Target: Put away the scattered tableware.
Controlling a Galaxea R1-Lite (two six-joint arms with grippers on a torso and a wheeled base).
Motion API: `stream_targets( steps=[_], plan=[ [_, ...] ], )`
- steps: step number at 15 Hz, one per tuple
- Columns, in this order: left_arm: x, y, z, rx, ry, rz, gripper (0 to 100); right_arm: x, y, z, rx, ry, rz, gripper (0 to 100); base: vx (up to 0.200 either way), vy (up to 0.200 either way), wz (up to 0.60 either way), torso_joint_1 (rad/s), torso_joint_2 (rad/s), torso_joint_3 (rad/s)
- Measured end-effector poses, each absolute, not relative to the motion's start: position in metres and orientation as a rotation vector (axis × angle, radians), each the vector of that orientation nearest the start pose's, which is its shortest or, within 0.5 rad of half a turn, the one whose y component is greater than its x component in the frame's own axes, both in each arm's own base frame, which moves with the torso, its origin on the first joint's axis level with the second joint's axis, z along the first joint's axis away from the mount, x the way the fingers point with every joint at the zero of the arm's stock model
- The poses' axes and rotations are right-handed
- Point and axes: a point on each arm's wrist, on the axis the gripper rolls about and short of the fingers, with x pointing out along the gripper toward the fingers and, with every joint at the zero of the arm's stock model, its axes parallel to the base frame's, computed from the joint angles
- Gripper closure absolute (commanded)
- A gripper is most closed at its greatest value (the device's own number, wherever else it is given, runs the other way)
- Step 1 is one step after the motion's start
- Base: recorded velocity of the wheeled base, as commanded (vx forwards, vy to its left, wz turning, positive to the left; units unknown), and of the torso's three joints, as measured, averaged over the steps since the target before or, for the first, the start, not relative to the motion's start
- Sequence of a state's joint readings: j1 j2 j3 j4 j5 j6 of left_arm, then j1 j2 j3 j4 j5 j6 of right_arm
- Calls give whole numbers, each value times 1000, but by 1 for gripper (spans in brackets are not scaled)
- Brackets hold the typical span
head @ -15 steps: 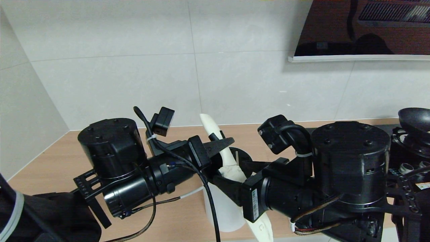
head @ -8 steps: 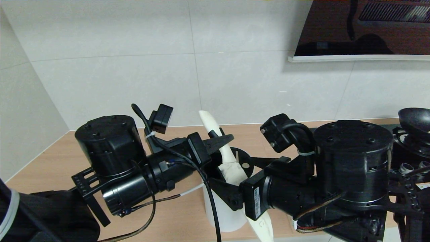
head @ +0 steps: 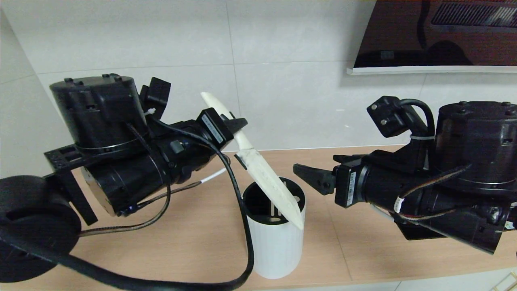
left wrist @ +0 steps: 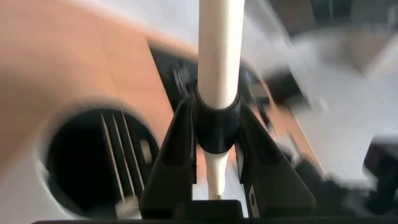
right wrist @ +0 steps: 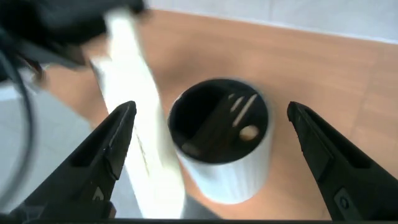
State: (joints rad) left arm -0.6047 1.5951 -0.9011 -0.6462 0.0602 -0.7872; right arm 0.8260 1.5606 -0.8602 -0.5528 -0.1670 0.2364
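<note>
Left pincer (head: 236, 125) clamped on white knife (head: 262, 178) by the handle, blade slanting down across the mouth of white holder (head: 278, 246) on desk (head: 181, 242). Right pincer (head: 319, 173) spread, near holder's right.

Tally: one white knife (head: 262, 176), one white holder (head: 278, 246) with thin slots (head: 276, 211) inside, number unclear, one counter (head: 194, 238), one hood (head: 436, 36).

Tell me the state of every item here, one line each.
Holder: upright on the counter, a few slots inside.
Knife: tilted, blade down, tip outside the holder's rim.
Left tool: shut on the knife's handle.
Right tool: open, empty.
</note>
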Motion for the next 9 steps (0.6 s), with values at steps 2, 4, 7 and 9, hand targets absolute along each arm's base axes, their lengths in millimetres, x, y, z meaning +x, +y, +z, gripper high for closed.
stream_targets(
  steps=[2,4,7,9],
  plan=[
    [242,-163,249,-702,203,-423,100,197,198,231,161,202,614,0,0,0,0,0,0,0],
    [244,-161,256,-629,131,-335,100,199,195,232,163,201,607,0,0,0,0,0,0,0],
    [242,-163,258,-481,58,-202,100,200,194,231,162,202,602,0,0,0,0,0,0,0],
    [237,-168,259,-438,46,-179,100,201,194,231,162,203,601,0,0,0,0,0,0,0]
  ],
)
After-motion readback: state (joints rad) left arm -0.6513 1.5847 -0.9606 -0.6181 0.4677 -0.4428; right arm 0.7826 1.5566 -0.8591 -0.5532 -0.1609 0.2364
